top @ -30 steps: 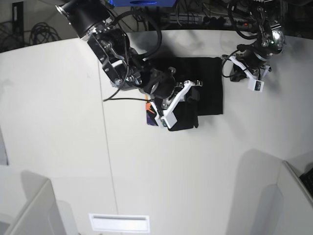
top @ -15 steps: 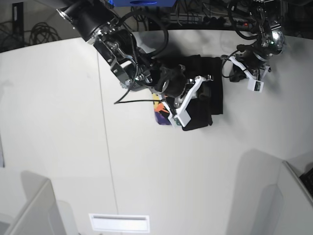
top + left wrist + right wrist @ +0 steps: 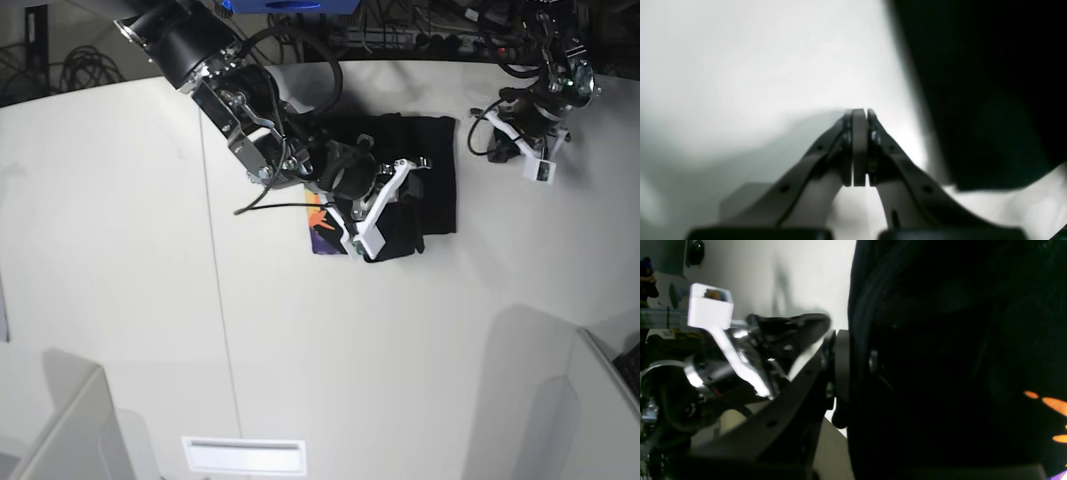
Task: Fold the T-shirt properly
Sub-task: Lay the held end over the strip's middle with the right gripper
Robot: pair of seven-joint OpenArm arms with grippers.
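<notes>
The black T-shirt [image 3: 432,170] lies folded at the back of the white table [image 3: 120,250], with a strip of its orange and purple print [image 3: 322,226] showing at its left edge. My right gripper [image 3: 398,222] is shut on a fold of the shirt's front part. In the right wrist view the gripper [image 3: 855,356] pinches black cloth [image 3: 940,340], with orange print [image 3: 1052,403] at the right. My left gripper [image 3: 497,150] is shut and empty, just right of the shirt. In the left wrist view its closed tips [image 3: 859,111] are over bare table, left of the shirt's edge [image 3: 990,100].
Cables and equipment [image 3: 400,30] run along the table's far edge. Grey panels stand at the lower left [image 3: 60,420] and lower right [image 3: 560,400]. A white slotted plate [image 3: 243,455] lies at the front edge.
My right arm has carried the held fold to the right over the shirt, and the print strip has shifted right with it. My left arm has drawn slightly up and right, away from the shirt.
</notes>
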